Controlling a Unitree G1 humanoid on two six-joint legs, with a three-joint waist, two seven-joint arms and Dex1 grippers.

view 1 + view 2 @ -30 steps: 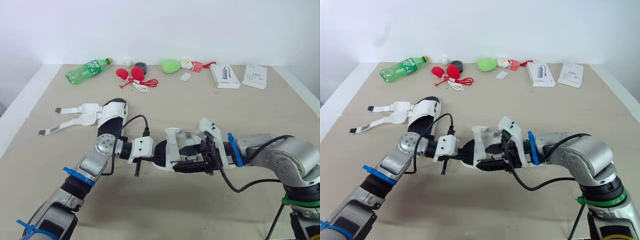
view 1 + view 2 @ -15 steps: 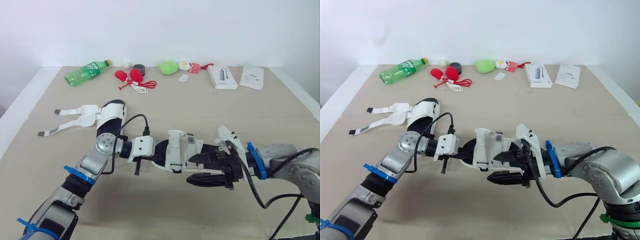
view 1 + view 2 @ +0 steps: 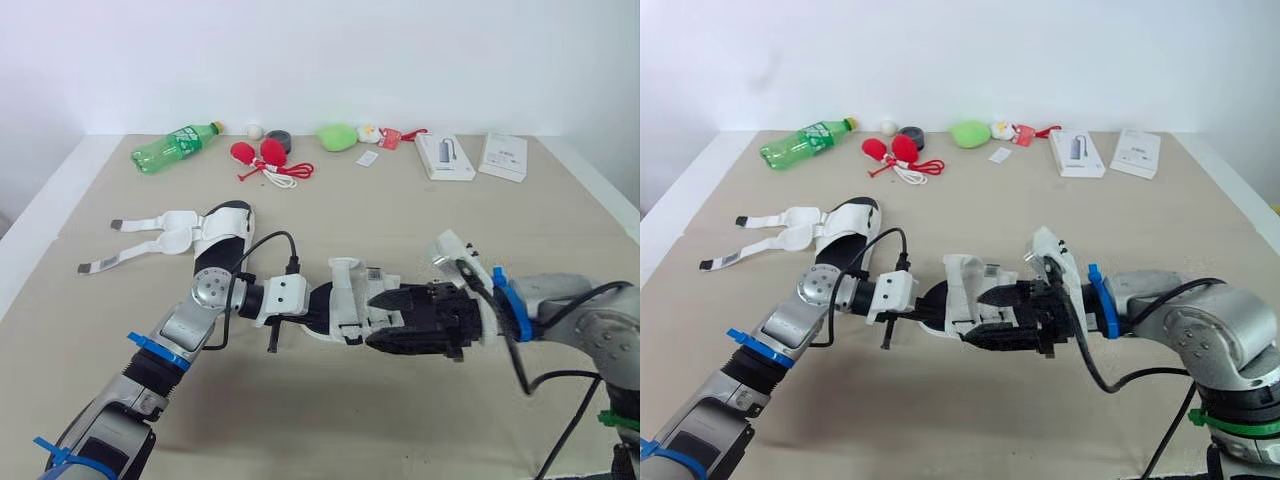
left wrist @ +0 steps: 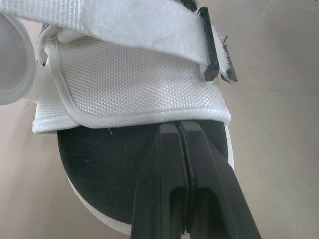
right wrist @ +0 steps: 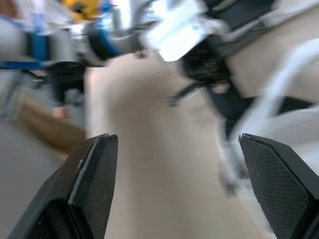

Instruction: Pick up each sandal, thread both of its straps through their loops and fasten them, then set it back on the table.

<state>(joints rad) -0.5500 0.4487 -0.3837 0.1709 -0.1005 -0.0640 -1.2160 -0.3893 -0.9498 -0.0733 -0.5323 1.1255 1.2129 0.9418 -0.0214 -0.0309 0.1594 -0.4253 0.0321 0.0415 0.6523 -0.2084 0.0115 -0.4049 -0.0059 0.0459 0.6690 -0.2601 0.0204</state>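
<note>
Left fingers (image 4: 160, 172) pressed together, right fingers (image 5: 92, 179) spread wide apart.

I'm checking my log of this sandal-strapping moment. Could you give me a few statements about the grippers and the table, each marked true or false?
1. The left gripper is shut on the sole of the held sandal. True.
2. The right gripper is shut. False: its fingers stand wide apart.
3. The other sandal lies on the table with its straps loose. True.
4. The green bottle stands upright. False: it lies on its side.
</note>
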